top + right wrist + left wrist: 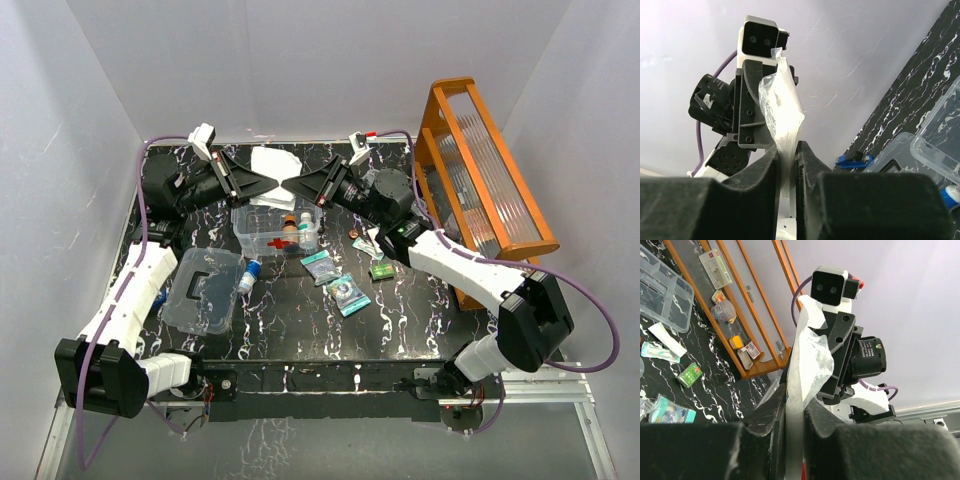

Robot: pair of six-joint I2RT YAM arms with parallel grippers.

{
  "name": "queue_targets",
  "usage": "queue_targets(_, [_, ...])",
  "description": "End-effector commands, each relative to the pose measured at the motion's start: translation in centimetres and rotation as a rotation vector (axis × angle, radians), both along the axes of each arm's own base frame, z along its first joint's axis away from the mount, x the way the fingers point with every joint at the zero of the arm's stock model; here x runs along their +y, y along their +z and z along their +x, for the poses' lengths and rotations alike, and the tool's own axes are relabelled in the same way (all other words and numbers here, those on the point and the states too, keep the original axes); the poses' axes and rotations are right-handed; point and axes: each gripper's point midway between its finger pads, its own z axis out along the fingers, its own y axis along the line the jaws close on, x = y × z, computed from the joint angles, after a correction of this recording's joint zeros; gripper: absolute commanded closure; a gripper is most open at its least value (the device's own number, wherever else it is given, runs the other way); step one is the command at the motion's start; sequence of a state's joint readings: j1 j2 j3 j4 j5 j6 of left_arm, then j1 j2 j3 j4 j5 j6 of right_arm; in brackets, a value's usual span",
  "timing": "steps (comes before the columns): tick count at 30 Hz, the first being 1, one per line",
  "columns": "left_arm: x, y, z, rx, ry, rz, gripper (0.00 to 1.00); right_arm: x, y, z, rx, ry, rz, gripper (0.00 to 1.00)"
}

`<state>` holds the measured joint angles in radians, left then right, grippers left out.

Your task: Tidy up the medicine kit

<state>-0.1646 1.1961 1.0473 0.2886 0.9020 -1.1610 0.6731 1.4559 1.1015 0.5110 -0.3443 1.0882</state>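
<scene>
White walls close around a black marbled bench (300,330). One tall orange rack (480,190) stands at its right edge, out of the working area.

One clear lid (205,290) with a black handle lies flat to the left of the medicine kit box (262,240). The box is left open, probably so that it can be filled. There are two clear boxes: one, marked with a red cross, sits in the middle of the bench, and the other is by the rack.

Above and behind the box, one crumpled white plastic bag (272,165) hangs between the two arms. The left hand (794,410) is closed on one side of it and the right hand (788,160) pinches the other side. In my judgement they hold it so to pull it open or to pass it across.

Four flat packets (348,293) lie loose to the right of the box, not yet sorted. Two small bottles (291,228) stand inside the box. One blue-capped bottle (249,275) lies between the lid and the box.
</scene>
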Motion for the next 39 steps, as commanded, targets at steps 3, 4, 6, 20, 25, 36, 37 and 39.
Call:
queue_targets(3, [1.1, 0.1, -0.6, -0.03, 0.052, 0.079, 0.7, -0.8, 2.6, -0.1, -0.075, -0.026, 0.089, 0.99])
queue_targets(4, [1.4, -0.3, -0.3, -0.028, 0.076, 0.111, 0.65, -0.7, 2.5, -0.1, -0.077, -0.027, 0.081, 1.0])
queue_targets(6, [2.5, -1.0, 0.5, -0.038, 0.15, 0.197, 0.56, -0.5, 1.5, 0.4, -0.057, -0.031, 0.045, 1.0])
queue_targets(20, [14.9, -11.7, 2.8, 0.162, 0.639, 0.911, 0.4, 3.3, -11.4, 6.2, 0.149, -0.052, -0.492, 1.0])
queue_targets(25, [15.4, -14.3, 3.2, 0.201, 0.644, 0.946, 0.41, 5.0, -15.7, 8.6, 0.213, -0.061, -0.621, 1.0])
queue_targets(36, [14.9, -18.0, 4.3, 0.253, 0.588, 0.973, 0.44, 9.1, -22.4, 10.4, 0.255, -0.051, -0.772, 1.0])
queue_targets(37, [15.0, -18.2, 4.4, 0.256, 0.59, 0.975, 0.44, 9.2, -22.7, 10.7, 0.256, -0.055, -0.778, 1.0])
queue_targets(39, [15.0, -18.5, 4.5, 0.26, 0.587, 0.98, 0.44, 9.6, -23.1, 11.2, 0.252, -0.056, -0.785, 1.0])
